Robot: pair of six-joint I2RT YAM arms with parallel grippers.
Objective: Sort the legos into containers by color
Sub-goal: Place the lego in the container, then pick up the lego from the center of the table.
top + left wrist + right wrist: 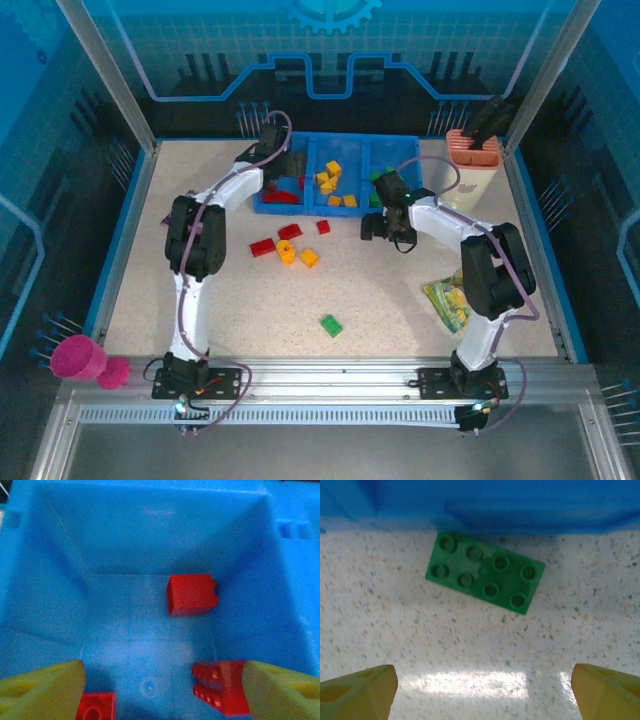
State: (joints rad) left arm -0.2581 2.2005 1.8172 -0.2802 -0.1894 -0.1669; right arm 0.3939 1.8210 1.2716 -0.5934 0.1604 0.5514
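Off the bench's near left corner sits a pink cup (78,355). Nearest my bases on the bench (180,330), one green lego (331,325) lies alone, well apart from the others, with a crinkly snack packet (447,300) to its right beside my right arm. Further out, mid-bench, there is a loose cluster of three red legos (263,247) and two orange-yellow legos (309,258), the yellow ones just beside the nearest red. Beyond them my right tool (480,685) hangs low over the bench with its fingers spread wide and nothing between them. Ahead of it a flat green eight-stud lego (485,579) lies skewed on the bench, just beside the near wall of the blue bin (520,505). Of the bin's three compartments, the middle one (322,150) holds orange-yellow pieces and the right one (385,150) shows some green. My left tool (160,692) is over the left compartment (125,545), also spread wide and gripping nothing. One red brick (220,687) sits just against its right finger, another (96,706) lies by the left finger, and a third (192,595) rests further in on the compartment floor. At the far right corner stands a beige holder with an orange top (472,160).
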